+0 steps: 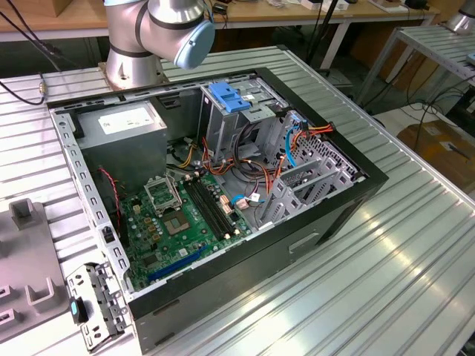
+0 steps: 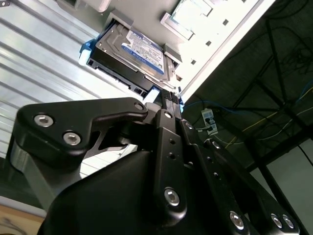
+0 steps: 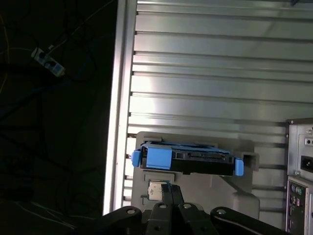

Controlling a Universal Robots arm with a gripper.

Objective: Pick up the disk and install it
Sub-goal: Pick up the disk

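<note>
The disk [image 2: 137,49] [image 3: 195,159] is a dark metal drive with a white and blue label and blue side rails. It rests in a pale grey holder [image 3: 230,191] on the ribbed metal table. In both wrist views my gripper [image 2: 168,98] [image 3: 169,188] is shut, with its black tips close together. They hover well above the disk and its holder, and I see nothing between them. The open computer case [image 1: 297,245] lies on the table in the exterior view. Its metal drive cage [image 1: 226,96] carries a blue tab on top.
The arm's base and a blue-capped joint [image 1: 159,30] stand behind the case. A motherboard, cables and a grey power supply [image 1: 122,122] sit inside the case. The table edge [image 3: 120,98] runs close beside the holder, with dark floor and cables beyond it. The case's rear panel [image 3: 301,166] is near the holder.
</note>
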